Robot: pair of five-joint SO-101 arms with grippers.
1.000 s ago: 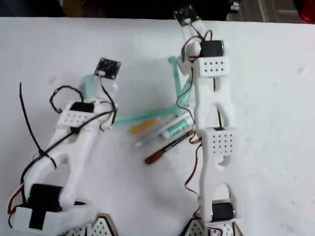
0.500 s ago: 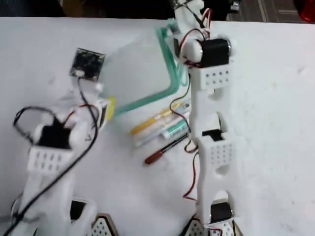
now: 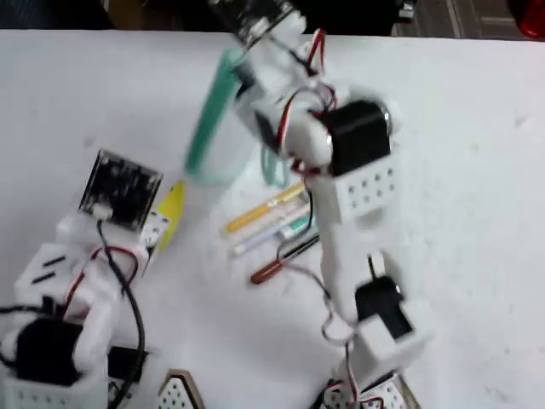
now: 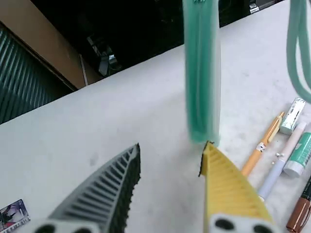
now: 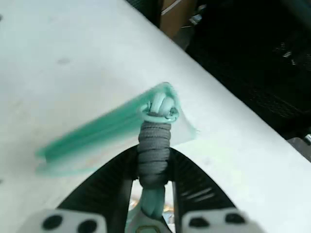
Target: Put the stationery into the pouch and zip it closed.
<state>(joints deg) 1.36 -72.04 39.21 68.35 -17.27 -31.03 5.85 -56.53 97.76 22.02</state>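
Right gripper (image 5: 153,151) jaws clamped on the grey zipper-pull cord (image 5: 154,141) at one corner of the pouch (image 3: 209,115). The pouch hangs from that arm, up at the far side of the table (image 3: 477,128), teal edge running steeply down; can't tell if its lower end touches the surface. Left gripper (image 4: 171,145) jaws apart, nothing between them, grey and yellow fingers low over the table with the yellow tip just beside the pouch's lower end. Stationery is on the table outside the pouch, bunched near the right arm: yellow pen (image 3: 264,207), white pen (image 3: 255,240), green-and-white tube (image 3: 295,225), brown marker (image 3: 274,266), roughly parallel and lying close together. Whether the zip is open or shut isn't readable.
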